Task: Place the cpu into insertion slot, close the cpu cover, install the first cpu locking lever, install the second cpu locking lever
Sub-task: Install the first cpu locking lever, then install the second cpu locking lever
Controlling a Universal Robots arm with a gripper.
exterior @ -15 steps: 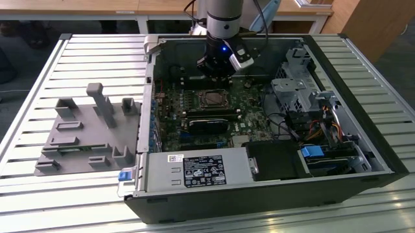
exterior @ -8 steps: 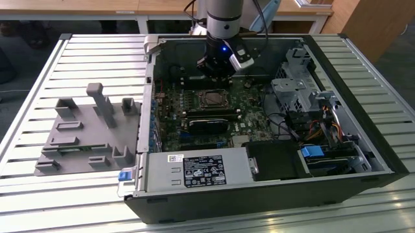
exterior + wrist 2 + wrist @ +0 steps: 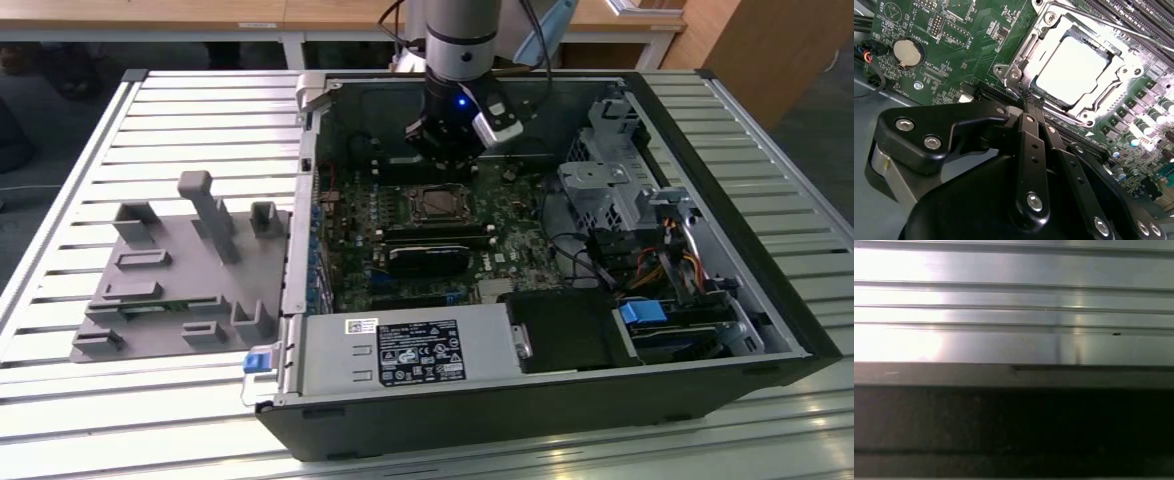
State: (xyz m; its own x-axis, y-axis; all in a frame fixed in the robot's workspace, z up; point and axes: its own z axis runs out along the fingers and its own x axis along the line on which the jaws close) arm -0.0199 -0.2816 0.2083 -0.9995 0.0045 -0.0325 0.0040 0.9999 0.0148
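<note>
My pincer (image 3: 1030,102) first, nearest in the second wrist view: fingers pressed together, nothing between them, tips just at the edge of the cpu cover (image 3: 1029,50) frame at approx 7 o'clock from the chip. In the exterior view my gripper (image 3: 441,160) hangs at 12 o'clock of the socket, inside the open pc case (image 3: 747,300).

Next out: the cpu (image 3: 1070,70), pale silver top, lies flat in the insertion slot (image 3: 437,204). The cover frame seems to be down around it w/ the chip showing through the cut-out; can't tell if the levers are latched.

Handling, my judgement: chip is light, stiff, smooth on top, so slippery, & fragile underneath — hold by opposite edges only. Cover is thin sheet metal, stiff but bendable; push on the frame rim, not the chip. Levers look like springy wire; expect resistance.

Further off: green motherboard (image 3: 954,55) w/ coin battery (image 3: 907,52) at approx 9 o'clock of the socket. Farthest, outside the case in the exterior view: grey fixture (image 3: 174,270) on the slatted table (image 3: 80,400).
</note>
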